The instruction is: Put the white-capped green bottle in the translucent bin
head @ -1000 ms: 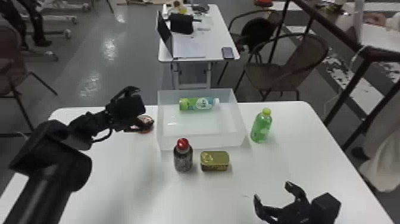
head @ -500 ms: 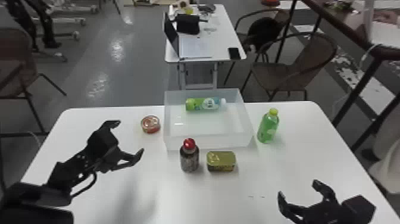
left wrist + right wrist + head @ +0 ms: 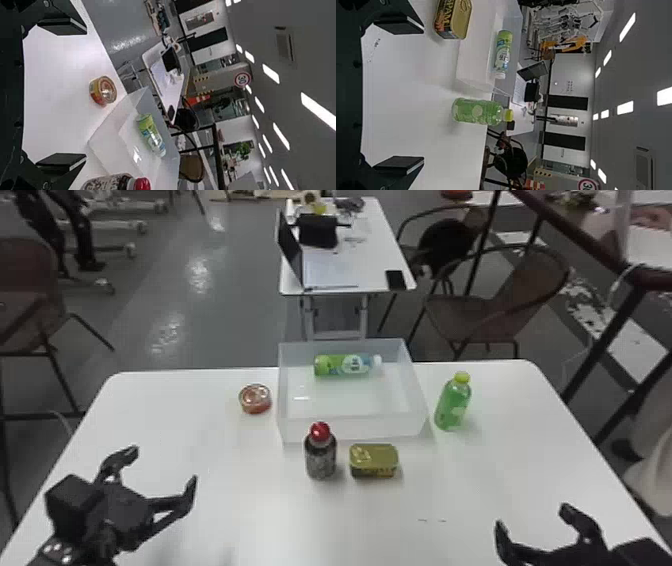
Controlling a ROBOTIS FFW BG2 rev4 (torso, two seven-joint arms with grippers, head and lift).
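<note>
green, white-capped bottle (image 3: pixel 345 365) lies in the translucent bin (image 3: pixel 350 428); left gripper (image 3: pixel 162 470) and right gripper (image 3: pixel 532 520) both have fingers spread.

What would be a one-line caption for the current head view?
White-capped green bottle lying in the translucent bin, both grippers open and empty.

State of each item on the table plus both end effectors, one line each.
white-capped green bottle: lying in bin, capped
translucent bin: open-topped
yellow-capped bottle: upright, capped
red-capped bottle: upright, capped
round tin: closed
rectangular tin: closed
left end effector: open, empty
right end effector: open, empty
</note>
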